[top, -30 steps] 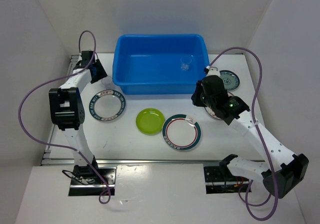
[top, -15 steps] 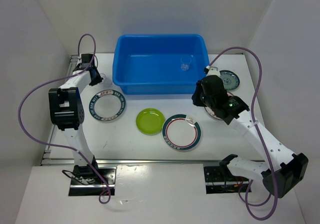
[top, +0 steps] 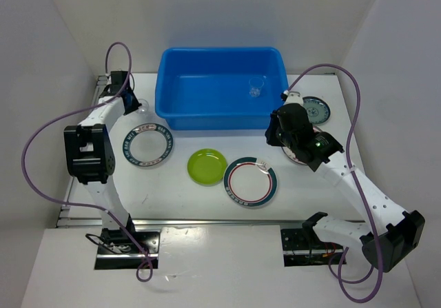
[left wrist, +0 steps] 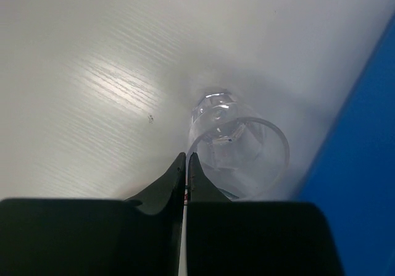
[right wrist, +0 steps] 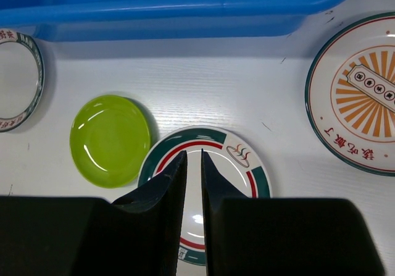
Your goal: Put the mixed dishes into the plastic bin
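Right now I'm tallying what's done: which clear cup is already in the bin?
The clear cup standing inside the blue bin, near its far right corner. The other cup is outside, left of the bin, in the left claw.

The white, faintly wood-grained bench (top: 186,198) carries a large bright blue rectangular plastic bin (top: 222,87) at its far middle. Just left of the bin a small clear plastic cup (left wrist: 237,143) is held in the left claw above the bench. In front lie a white teal-rimmed plate (top: 148,145), a lime-green round plate (top: 207,167) and another teal-rimmed plate (top: 251,182). At right sit an orange-sunburst plate (right wrist: 361,115) and a small dark teal plate (top: 316,109).
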Robot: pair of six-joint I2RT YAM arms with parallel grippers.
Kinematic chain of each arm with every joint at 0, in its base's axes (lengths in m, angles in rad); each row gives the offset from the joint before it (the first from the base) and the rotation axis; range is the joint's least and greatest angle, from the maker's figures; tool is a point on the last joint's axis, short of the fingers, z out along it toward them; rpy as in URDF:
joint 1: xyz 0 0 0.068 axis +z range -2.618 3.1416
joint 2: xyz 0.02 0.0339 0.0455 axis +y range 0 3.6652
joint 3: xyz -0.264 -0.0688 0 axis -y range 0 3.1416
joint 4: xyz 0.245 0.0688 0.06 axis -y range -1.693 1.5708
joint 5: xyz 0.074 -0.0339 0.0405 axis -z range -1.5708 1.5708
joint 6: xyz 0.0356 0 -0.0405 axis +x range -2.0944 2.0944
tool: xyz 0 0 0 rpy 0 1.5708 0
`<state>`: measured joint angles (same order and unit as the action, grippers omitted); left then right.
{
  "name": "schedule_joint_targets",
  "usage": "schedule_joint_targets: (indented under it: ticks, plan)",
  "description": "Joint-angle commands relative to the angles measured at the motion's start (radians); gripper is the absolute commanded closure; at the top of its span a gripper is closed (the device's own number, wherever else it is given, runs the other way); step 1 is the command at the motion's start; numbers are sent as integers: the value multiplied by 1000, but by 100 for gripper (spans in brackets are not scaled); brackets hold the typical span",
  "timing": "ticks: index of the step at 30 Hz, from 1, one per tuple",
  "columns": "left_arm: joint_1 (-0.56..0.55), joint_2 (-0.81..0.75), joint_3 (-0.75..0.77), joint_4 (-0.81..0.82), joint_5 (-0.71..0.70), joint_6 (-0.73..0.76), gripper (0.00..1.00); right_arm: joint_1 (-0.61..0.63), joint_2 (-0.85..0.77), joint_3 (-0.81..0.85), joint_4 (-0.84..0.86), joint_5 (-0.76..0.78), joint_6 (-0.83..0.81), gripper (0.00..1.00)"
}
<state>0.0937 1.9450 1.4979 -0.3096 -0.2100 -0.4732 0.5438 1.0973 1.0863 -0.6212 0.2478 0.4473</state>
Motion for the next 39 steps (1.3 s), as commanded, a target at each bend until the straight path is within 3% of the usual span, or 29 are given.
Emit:
schedule_joint_targets:
  ticks: [1,8,13,19,25,39]
  plan:
    - [-2,-92,41,14,-45,11,100,8,1,29,29,19,-18,80]
    - [-63,-182,154,-39,-111,65,100,8,1,29,38,19,-18,80]
    - [-176,-213,391,-114,-59,126,100,8,21,29,38,10,-29,80]
    - [-328,-55,637,-186,33,173,100,8,33,38,38,-15,-29,80]
    - [-377,152,797,-221,34,162,100,8,33,38,28,-4,-29,80]
    - [-387,422,869,-209,-166,212,100,8,13,9,6,-19,30,80]
